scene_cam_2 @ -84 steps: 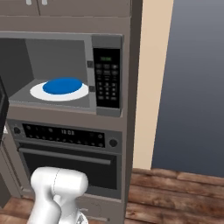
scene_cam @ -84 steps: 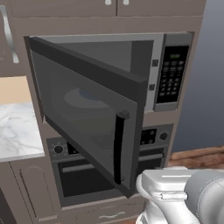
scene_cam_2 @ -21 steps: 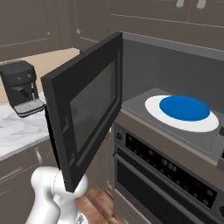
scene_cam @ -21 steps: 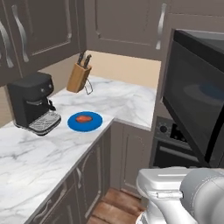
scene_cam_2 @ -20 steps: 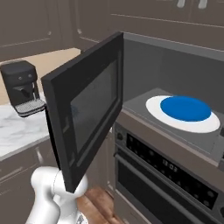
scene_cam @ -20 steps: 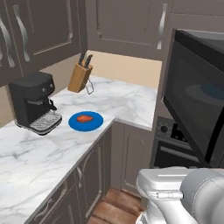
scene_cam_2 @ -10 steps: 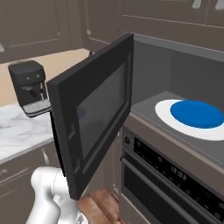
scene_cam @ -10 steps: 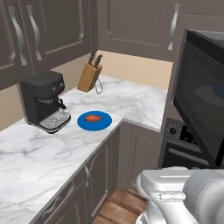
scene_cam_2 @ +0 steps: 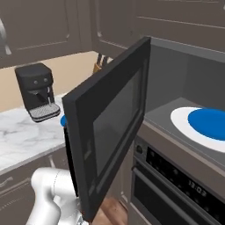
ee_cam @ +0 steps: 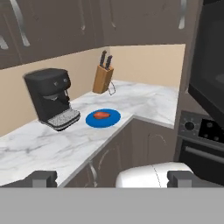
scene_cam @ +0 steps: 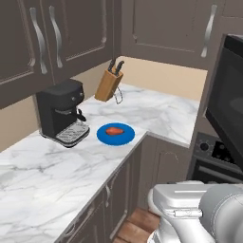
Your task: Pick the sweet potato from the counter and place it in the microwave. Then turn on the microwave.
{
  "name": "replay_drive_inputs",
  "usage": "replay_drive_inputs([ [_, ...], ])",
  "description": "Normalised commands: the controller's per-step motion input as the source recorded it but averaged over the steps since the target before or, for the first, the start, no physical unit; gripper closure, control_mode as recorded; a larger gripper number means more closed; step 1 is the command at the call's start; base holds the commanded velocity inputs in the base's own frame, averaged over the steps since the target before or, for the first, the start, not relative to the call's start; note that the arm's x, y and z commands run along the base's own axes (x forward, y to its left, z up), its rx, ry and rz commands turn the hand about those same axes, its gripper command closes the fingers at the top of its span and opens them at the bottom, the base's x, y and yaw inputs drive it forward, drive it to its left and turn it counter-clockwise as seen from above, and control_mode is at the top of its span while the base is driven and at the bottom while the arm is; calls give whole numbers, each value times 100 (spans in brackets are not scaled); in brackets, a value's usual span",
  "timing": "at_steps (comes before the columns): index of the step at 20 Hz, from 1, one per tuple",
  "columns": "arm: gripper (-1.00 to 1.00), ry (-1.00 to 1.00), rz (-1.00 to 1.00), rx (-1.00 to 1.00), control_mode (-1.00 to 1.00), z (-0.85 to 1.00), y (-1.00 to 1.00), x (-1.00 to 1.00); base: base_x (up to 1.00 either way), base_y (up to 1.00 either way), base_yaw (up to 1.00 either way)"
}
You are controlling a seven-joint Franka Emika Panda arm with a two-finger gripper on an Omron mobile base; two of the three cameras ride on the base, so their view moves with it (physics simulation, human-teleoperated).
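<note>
The potato point(scene_cam: 113, 130), likely firm and light, suits a pinch across its middle; the gripper point(ee_cam: 112, 179) stands wide, empty

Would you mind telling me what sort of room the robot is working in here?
Most likely a home kitchen: a marble counter on dark cabinets carries a coffee machine and knife block, and an open microwave sits above a built-in oven.

A kitchen — marble counter point(scene_cam: 156, 114), coffee machine point(scene_cam: 60, 113), knife block point(scene_cam: 108, 84), microwave point(scene_cam_2: 176, 114).
</note>
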Motion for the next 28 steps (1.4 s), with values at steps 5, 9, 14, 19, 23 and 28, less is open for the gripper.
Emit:
replay_drive_inputs([
  [5,-100,0,0,0,100,0,0,0,27,27,6],
  [9,-100,0,0,0,100,0,0,0,27,13,9],
  [14,-100,0,0,0,100,0,0,0,31,2,10],
  [19,-100,0,0,0,100,0,0,0,36,0,12],
  [23,-100,0,0,0,100,0,0,0,39,0,13],
  [28,-100,0,0,0,100,0,0,0,43,0,13],
])
